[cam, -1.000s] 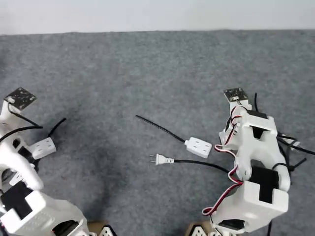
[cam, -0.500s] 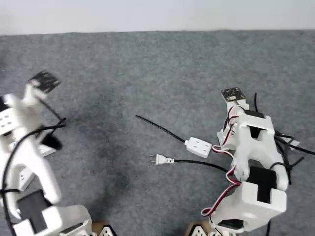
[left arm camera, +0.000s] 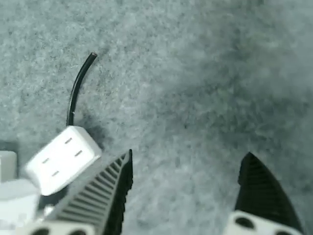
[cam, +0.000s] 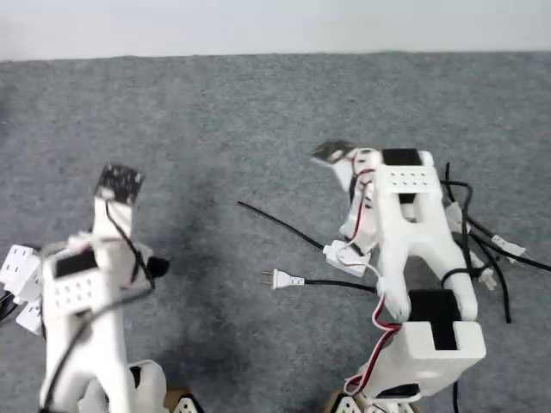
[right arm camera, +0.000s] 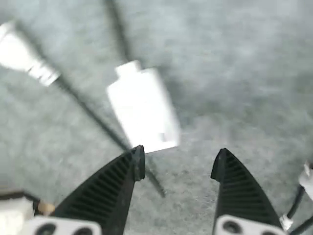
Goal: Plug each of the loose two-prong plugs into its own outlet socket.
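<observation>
Grey carpet (cam: 215, 112) runs to the wall (cam: 258, 26); left pincer (left arm camera: 190, 155) and right pincer (right arm camera: 181, 151) both gape, nothing gripped.

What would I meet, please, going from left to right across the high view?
White outlet block → left arm → two-prong plug → right arm.

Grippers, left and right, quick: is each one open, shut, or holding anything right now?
Left gripper: open, holding nothing.
Right gripper: open, holding nothing, white outlet socket just beyond its fingertips.
</observation>
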Robot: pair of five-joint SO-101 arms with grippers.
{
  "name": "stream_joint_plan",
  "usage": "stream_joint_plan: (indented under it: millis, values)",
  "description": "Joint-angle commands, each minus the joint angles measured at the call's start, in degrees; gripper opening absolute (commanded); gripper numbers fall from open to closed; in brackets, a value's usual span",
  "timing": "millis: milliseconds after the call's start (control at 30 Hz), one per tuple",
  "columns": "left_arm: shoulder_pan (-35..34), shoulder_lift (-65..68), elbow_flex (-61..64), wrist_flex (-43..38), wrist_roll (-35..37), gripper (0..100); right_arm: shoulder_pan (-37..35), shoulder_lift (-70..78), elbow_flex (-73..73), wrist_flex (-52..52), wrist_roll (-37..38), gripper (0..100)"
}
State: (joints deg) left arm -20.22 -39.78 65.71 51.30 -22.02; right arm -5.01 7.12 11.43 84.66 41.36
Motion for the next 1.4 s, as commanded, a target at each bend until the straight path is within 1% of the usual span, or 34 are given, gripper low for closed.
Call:
stream_joint_plan:
  millis: [0, 100, 167, 300, 433, 567, 767, 833, 900, 933, 1000, 1067, 1133, 1200, 1367]
  values:
    - [0.3, -9.4, 9.9, -10.0, 3.9, 33, -2.0, -1.9, -1.3, 2.9, 4.7, 22.7]
    - [0.5, -15.1, 13.8, -10.4, 4.2, 33, -4.1, -1.9, 0.8, 2.6, 11.8, 22.7]
    - [0.5, -18.5, 16.3, -10.5, 4.2, 33, -5.2, -1.8, 1.8, 1.5, 15.2, 22.7]
    - [1.0, -23.6, 19.2, -10.5, 4.1, 33, -6.0, -1.7, 3.2, -2.9, 16.4, 22.7]
    - [4.1, -27.3, 21.4, -10.3, 3.8, 33, -6.0, 1.0, 3.0, -4.4, 16.5, 22.7]
    - [4.4, -28.4, 21.9, -10.2, 3.8, 33, -5.6, 7.2, 2.7, -6.5, 20.3, 22.7]
    - [4.6, -28.6, 22.1, -10.5, 3.7, 33, -4.4, 13.6, 2.7, -11.2, 22.3, 21.1]
    - [4.6, -28.6, 22.1, -10.5, 3.7, 33, -5.0, 13.7, 2.7, -11.2, 25.0, 13.7]
    - [4.6, -28.6, 22.1, -10.5, 3.7, 33, -6.2, 13.1, 1.7, -10.8, 27.0, 2.0]
    - [4.6, -28.6, 22.1, -10.5, 3.7, 33, -6.8, 12.5, 0.9, -10.1, 26.8, 0.0]
    - [4.6, -28.6, 22.1, -10.5, 3.7, 33, -7.8, 11.6, -1.0, -7.3, 26.8, 3.5]
    - [4.6, -28.6, 22.1, -10.5, 3.7, 33, -9.3, 10.4, -2.8, -4.2, 28.2, 0.3]
    - [4.7, -28.6, 22.1, -10.5, 3.7, 33, -10.8, 9.5, -3.6, -1.5, 30.5, 1.1]
    - [4.7, -28.6, 22.1, -10.5, 3.7, 33, -12.4, 8.6, -3.7, -0.6, 32.2, 0.9]
    - [4.7, -28.6, 22.1, -10.5, 3.7, 33, -17.1, 7.3, -3.9, -0.7, 32.5, 0.9]
